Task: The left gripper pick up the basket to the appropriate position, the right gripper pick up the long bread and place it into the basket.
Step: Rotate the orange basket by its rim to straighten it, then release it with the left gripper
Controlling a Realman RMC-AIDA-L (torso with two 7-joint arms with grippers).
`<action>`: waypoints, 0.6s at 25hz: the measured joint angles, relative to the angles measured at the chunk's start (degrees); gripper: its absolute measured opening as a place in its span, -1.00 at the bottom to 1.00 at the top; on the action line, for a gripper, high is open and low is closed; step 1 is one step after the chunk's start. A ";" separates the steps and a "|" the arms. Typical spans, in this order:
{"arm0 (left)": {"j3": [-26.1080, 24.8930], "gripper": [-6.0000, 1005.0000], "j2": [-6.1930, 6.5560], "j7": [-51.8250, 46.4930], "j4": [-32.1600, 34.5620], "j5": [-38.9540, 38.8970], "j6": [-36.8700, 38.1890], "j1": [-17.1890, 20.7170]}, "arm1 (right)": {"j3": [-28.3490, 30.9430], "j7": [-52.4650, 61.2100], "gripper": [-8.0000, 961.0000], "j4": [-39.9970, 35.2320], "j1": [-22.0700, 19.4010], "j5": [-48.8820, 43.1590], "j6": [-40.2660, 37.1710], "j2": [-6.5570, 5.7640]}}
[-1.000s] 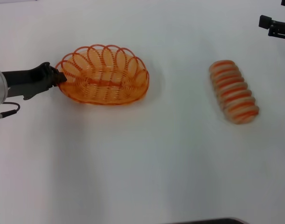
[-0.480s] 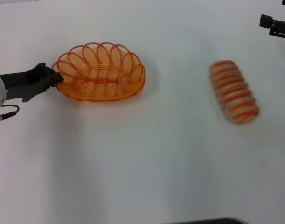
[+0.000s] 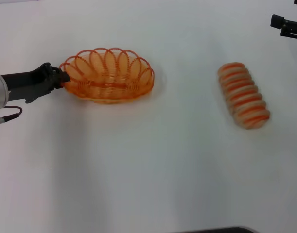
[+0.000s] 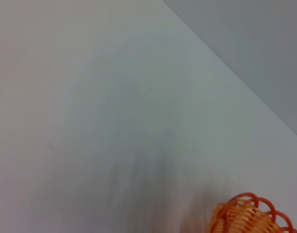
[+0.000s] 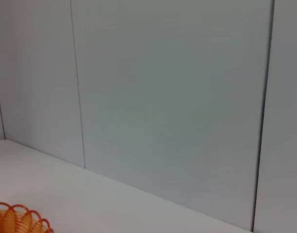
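Currently the left gripper (image 3: 62, 77) is closed on the left rim of the basket (image 3: 109, 75), which tilts off the white table (image 3: 148, 170); gripped only by thin wire, it could slip. The bread (image 3: 243, 95) lies well apart at right, and the right gripper (image 3: 287, 25) waits at the far right edge, fingers unclear

You have one basket (image 3: 108, 75) of orange looped wire on the white table (image 3: 148, 165). You have one long bread (image 3: 243, 95), striped crosswise. Two grippers are in view: one left gripper (image 3: 62, 77) and one right gripper (image 3: 287, 26). Total loose items: two.
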 joint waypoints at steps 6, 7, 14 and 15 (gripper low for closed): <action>-0.51 -0.51 0.00 0.05 -0.17 -0.13 0.23 0.19 | 0.00 0.00 0.83 0.00 0.22 0.00 0.41 -0.02; -0.52 -0.47 0.00 0.08 -0.17 -0.13 0.34 0.21 | 0.00 0.00 0.83 0.00 0.27 0.00 0.46 -0.02; -2.69 -0.18 0.41 1.78 -0.22 -0.17 3.82 -0.49 | 0.00 0.00 0.82 0.00 0.36 0.00 0.72 -0.11; -3.58 -0.14 0.46 2.49 -0.30 -0.16 4.47 -0.65 | 0.00 0.00 0.82 0.00 0.36 0.00 0.82 -0.11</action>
